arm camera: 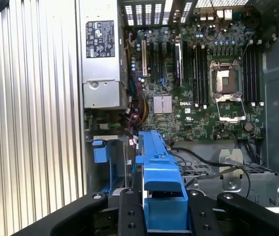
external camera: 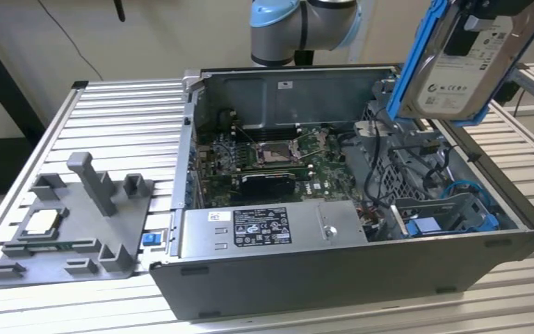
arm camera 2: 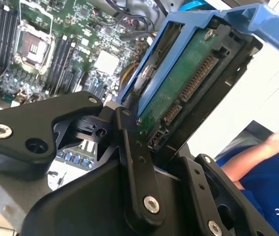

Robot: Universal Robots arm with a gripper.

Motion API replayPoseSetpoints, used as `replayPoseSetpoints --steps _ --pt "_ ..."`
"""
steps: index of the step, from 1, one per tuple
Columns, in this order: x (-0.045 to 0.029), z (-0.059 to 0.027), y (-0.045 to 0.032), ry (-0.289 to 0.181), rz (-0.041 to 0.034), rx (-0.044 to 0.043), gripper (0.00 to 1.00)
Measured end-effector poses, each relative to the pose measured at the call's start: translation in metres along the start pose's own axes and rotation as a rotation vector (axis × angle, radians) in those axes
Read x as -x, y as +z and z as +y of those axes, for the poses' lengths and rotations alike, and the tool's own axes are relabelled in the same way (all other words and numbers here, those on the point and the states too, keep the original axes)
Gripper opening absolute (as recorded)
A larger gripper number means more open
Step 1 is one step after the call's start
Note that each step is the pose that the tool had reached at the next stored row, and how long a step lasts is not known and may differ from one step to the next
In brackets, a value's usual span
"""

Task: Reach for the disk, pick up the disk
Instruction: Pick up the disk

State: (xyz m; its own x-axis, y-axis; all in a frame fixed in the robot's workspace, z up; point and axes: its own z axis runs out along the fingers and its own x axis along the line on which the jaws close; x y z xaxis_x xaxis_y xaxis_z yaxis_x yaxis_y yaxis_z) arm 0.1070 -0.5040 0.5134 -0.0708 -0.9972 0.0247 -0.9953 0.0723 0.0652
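**A:** so where's the disk at right now?

**B:** up in the air. The gripper has it clamped, lifted clear above the open computer case, over the corner at the exterior view's right, far side. It hangs nearly upright, a bit tilted, white label facing the exterior camera, blue frame running along its edge.

**A:** fingers actually closed on it, or just near it?

**B:** closed on it. In the second wrist view the black fingers sit pressed against the drive's end, one on each side, and you see the green circuit-board underside with the connector row. In the first wrist view the blue frame sits right between the two finger linkages.

**A:** what's below it?

**B:** the motherboard with its empty processor socket, a tangle of black cables, and the silver power supply along the near wall. There's another blue bracket still sitting down in the drive bay at the near corner on the exterior view's right, well apart from the lifted drive.

**A:** anything outside the case?

**B:** a grey fixture on the slatted table, off to the exterior view's left, with a small square chip resting on it. Also a person's arm in a blue sleeve shows beyond the drive in the second wrist view.
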Motion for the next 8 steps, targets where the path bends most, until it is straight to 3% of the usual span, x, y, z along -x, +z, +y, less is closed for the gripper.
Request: replayPoseSetpoints --steps 8 --pt "-0.0141 -0.001 0.0003 0.0 0.0001 0.0021 0.0"
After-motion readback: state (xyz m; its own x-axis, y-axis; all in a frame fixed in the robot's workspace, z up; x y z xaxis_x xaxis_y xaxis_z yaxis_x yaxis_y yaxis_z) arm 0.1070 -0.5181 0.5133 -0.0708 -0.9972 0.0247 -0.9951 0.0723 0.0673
